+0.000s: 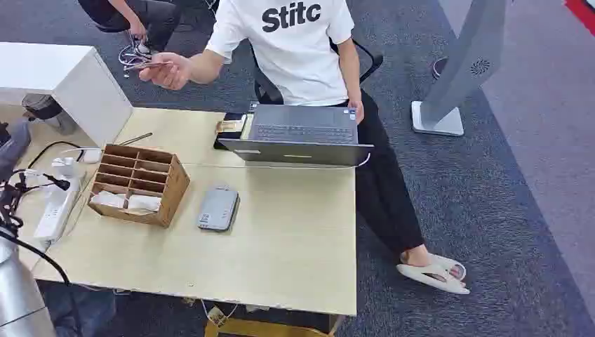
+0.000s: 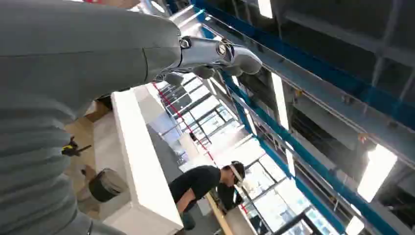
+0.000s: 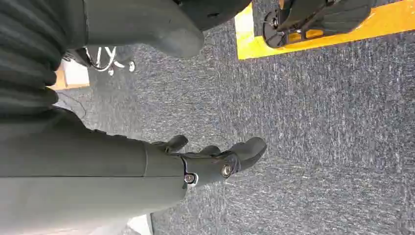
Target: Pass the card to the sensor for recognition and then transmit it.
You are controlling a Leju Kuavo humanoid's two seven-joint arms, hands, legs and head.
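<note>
Left hand [image 2: 215,54]: raised toward the ceiling, fingers extended, holding nothing.
Right hand [image 3: 215,159]: hanging over grey carpet, fingers loosely apart, empty.
Card [image 1: 146,65]: in the seated person's hand [image 1: 168,70], beyond the table [image 1: 295,246].
Sensor [image 1: 218,208]: grey, flat on the table beside the wooden organizer [image 1: 139,182].

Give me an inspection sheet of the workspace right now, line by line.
Surface: pale wooden table, mostly bare at the near side.
Job's things: grey sensor lying flat mid-table; a person's hand holds a card above the far edge.
Clutter: wooden organizer, laptop, white box.
Hands: left hand raised, holding nothing; right hand hanging over carpet, holding nothing.
Cables: power strip with black leads at the table's left edge.
Surroundings: grey carpet, seated person in white shirt.
</note>
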